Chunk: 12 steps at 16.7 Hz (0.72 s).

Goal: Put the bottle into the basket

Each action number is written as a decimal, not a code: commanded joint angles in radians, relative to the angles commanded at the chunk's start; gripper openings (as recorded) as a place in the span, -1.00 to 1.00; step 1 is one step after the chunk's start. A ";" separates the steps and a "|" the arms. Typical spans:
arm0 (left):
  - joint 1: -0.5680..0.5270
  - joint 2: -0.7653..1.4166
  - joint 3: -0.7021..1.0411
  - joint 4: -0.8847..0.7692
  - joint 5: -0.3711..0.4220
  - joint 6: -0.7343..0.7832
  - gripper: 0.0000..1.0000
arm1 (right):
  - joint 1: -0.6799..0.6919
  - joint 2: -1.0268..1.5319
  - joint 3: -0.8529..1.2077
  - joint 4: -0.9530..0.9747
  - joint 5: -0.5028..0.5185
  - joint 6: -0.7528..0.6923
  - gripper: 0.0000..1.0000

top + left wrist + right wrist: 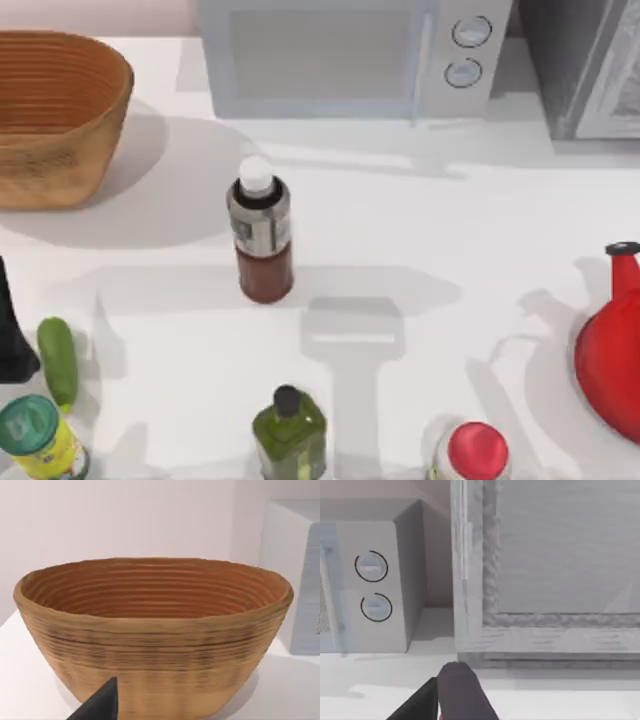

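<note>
The bottle [262,238] of reddish-brown sauce stands upright on the white table [450,230], in front of the microwave [350,55] and well apart from the wicker basket [55,115], which you'll find at the far left corner. The left wrist view looks straight at the basket [152,630], with one dark fingertip [100,705] of the left gripper low in view; you cannot tell whether its fingers are apart or together. The right wrist view faces the microwave's dials [372,585] and a grey cabinet [550,570]; the right gripper's fingers [460,692] appear there, and their state cannot be told either. Near the bottle's front sit an olive-green bottle [288,432] and a red-lidded jar [475,452].
</note>
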 joint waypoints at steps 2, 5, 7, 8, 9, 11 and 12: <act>0.000 0.000 0.000 0.000 0.000 0.000 1.00 | 0.000 0.000 0.000 0.000 0.000 0.000 1.00; 0.007 0.063 0.035 0.056 0.054 0.001 1.00 | 0.000 0.000 0.000 0.000 0.000 0.000 1.00; 0.011 0.158 0.071 0.133 0.126 -0.012 1.00 | 0.000 0.000 0.000 0.000 0.000 0.000 1.00; 0.012 0.222 0.090 0.183 0.168 -0.023 1.00 | 0.000 0.000 0.000 0.000 0.000 0.000 1.00; 0.012 0.295 0.111 0.242 0.210 -0.034 1.00 | 0.000 0.000 0.000 0.000 0.000 0.000 1.00; 0.007 0.470 0.159 0.389 0.293 -0.052 1.00 | 0.000 0.000 0.000 0.000 0.000 0.000 1.00; 0.004 0.573 0.187 0.474 0.332 -0.057 1.00 | 0.000 0.000 0.000 0.000 0.000 0.000 1.00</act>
